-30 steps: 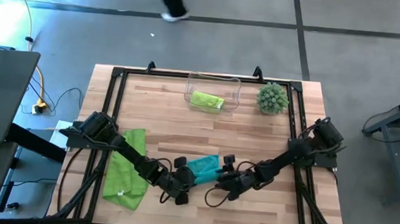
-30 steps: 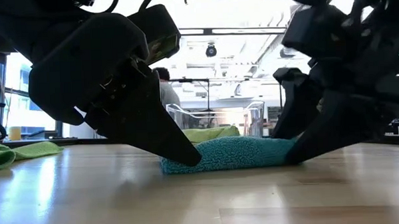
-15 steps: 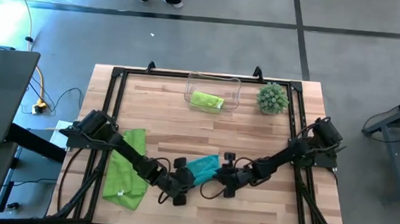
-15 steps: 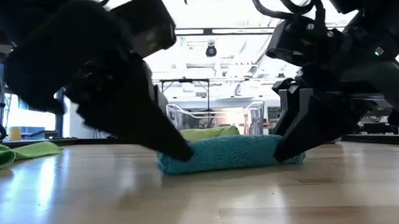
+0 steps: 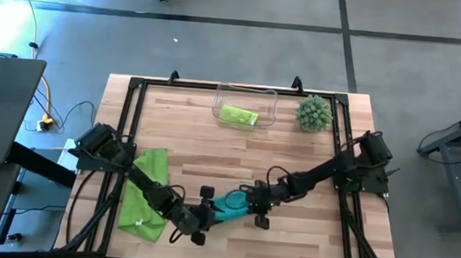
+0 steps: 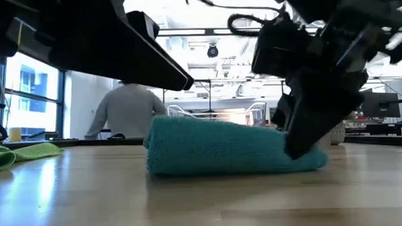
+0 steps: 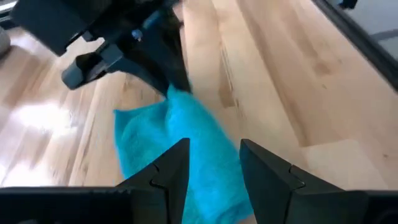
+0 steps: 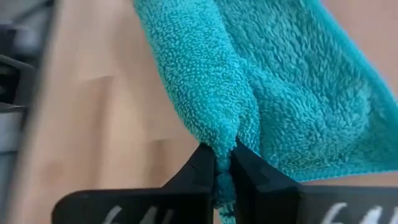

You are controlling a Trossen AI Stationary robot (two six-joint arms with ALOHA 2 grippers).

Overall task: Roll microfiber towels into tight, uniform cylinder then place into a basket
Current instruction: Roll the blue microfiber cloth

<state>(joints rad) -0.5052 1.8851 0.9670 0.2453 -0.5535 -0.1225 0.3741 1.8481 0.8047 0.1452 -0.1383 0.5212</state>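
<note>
Near the table's (image 5: 294,150) front edge, mid-width: teal towel (image 5: 231,204) half-rolled. Right gripper (image 8: 224,163) pinched shut on a fold; left gripper (image 7: 211,163) hovers above the other end, jaws part-open. Soft, floppy pile (unrolls easily), so grip both roll ends. Basket (image 5: 219,98) sits at the back edge.

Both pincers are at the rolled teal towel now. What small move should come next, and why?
Probably opening the right pincer, to go on rolling the towel at the table's front. The right pincer is shut on an end fold of the rolled teal fuzzy towel, and the left pincer stands part-open above its other end, with the towel still only half-rolled. One lime green roll already lies in the basket.
</note>
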